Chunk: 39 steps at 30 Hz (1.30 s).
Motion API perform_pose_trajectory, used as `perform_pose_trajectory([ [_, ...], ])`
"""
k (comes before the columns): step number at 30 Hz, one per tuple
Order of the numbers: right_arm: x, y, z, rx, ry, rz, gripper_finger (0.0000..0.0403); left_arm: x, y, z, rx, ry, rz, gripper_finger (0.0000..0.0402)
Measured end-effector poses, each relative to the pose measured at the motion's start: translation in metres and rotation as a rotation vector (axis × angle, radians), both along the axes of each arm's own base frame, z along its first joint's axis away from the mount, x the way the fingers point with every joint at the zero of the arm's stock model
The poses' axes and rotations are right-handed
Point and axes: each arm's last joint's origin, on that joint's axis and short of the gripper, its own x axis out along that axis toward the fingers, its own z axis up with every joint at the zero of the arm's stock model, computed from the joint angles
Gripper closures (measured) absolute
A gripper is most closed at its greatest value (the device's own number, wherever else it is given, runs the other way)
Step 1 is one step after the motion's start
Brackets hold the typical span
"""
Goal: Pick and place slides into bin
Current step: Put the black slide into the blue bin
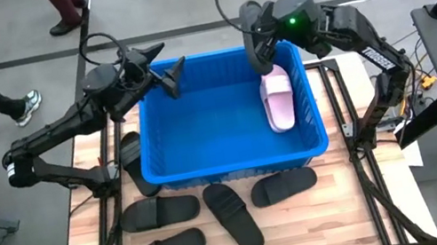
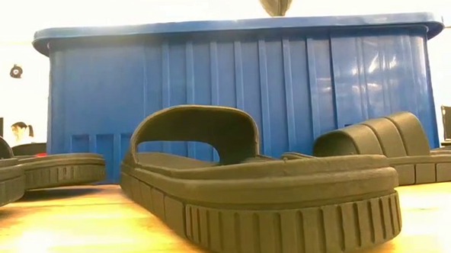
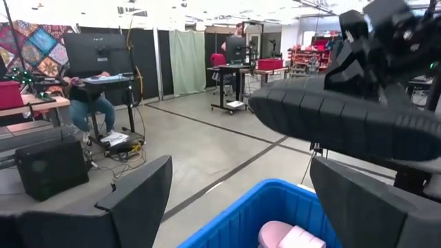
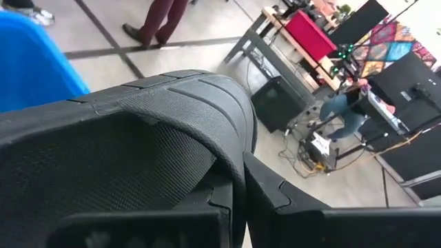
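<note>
High view is showing the right pincer (image 1: 265,65) gripping a black slide (image 1: 256,36) over the bin (image 1: 167,163) (pink one inside), likely needing release next, while the left pincer (image 1: 172,77) is hovering open.

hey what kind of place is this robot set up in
Likely a robotics lab or workshop: desks with monitors, a person seated at one, and a grey floor marked with dark lines.
</note>
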Motion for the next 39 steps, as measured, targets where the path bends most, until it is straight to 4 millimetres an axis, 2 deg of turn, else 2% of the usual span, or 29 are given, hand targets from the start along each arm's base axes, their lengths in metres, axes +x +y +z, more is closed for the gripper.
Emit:
perform_pose_trajectory([
  [12, 0.028, -0.009, -0.061, 0.093, 0.192, 0.005, 0.0394, -0.006, 0.001, 0.003, 0.02, 0.008, 0.068, 0.0072],
  [19, 0.038, -0.012, -0.097, 0.166, 0.269, 0.004, 0.0394, -0.008, 0.001, 0.004, 0.04, 0.02, 0.076, 0.0072],
  [30, 0.055, 0.002, -0.137, 0.219, 0.337, 0.103, 0.0394, -0.009, 0.001, 0.004, 0.039, 0.021, 0.098, 0.0072],
  [39, 0.062, 0.006, -0.169, 0.224, 0.391, 0.12, 0.0394, -0.009, 0.001, 0.004, 0.039, 0.02, 0.098, 0.0072],
])
